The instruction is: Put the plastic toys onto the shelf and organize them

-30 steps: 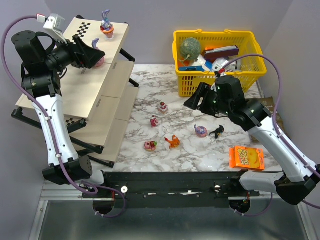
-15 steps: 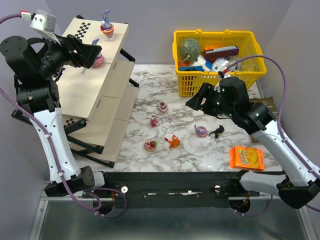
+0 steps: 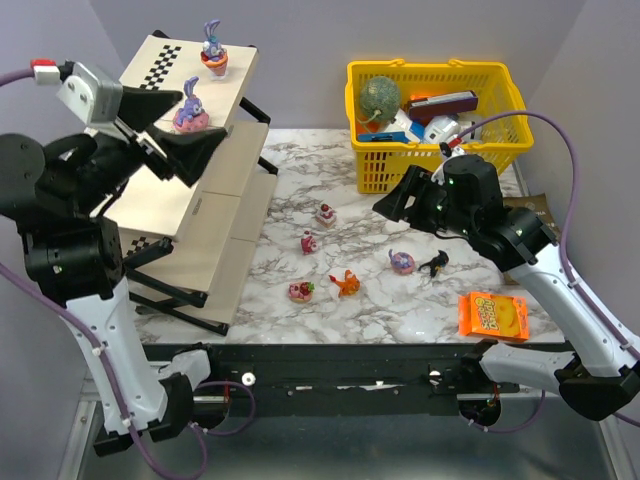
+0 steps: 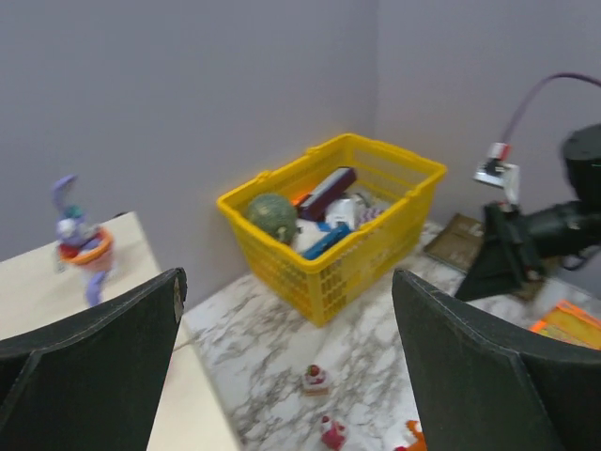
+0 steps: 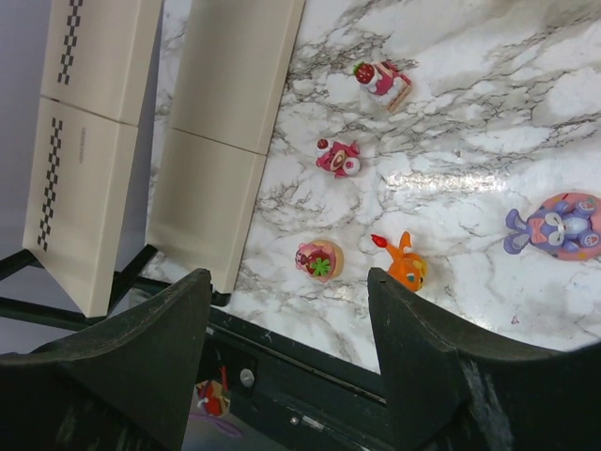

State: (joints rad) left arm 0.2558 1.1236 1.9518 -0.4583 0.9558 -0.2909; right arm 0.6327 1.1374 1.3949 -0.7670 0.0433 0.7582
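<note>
The fingers of the left gripper (image 3: 190, 150) are spread as wide as they go with nothing between them, held up over the shelf (image 3: 195, 205) near its upper tiers. On the top tier stand two of the plastic toys. A purple-eared rabbit (image 3: 188, 108) on a pink doughnut is at the near edge, just beyond the fingertips in the top view, and a second rabbit figurine (image 3: 212, 48) stands by the far checkered strip. The right gripper (image 5: 288, 282) has its jaws well apart and empty above the marble table (image 3: 400, 315). Below it lie a pink cake figurine (image 5: 380, 77), a red-and-pink figurine (image 5: 338, 158), a pink doughnut toy (image 5: 318, 259), an orange figurine (image 5: 404, 268) and a lying rabbit-on-doughnut toy (image 5: 556, 225). A black figurine (image 3: 434, 264) stands just beside the lying toy. Nearer the right edge lies an orange snack packet (image 3: 493, 315). At the back, a yellow basket (image 3: 435, 70) holds a green ball (image 3: 380, 97) and boxes (image 3: 440, 102).
</note>
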